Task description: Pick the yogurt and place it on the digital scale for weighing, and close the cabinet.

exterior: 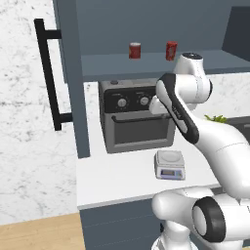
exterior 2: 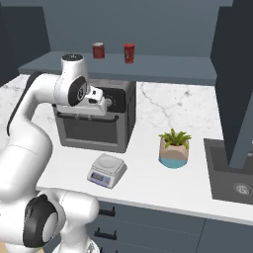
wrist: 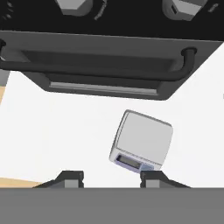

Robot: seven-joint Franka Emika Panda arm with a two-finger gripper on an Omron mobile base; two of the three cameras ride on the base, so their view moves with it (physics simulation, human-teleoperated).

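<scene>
The yogurt [exterior: 171, 50] stands upright, long axis vertical, brighter top up: a small dark red, slightly tapered cup near the front edge of the open cabinet [exterior: 71, 58] shelf, right of a red can [exterior: 135, 50]. The digital scale [wrist: 142, 142], light grey and squarish, lies flat near the counter [exterior: 117, 180] front edge before the toaster oven [exterior: 139, 119], display toward that edge. The pincer [wrist: 111, 178] hangs over the counter, jaws apart and empty, the scale below it, the yogurt well above and behind.
</scene>
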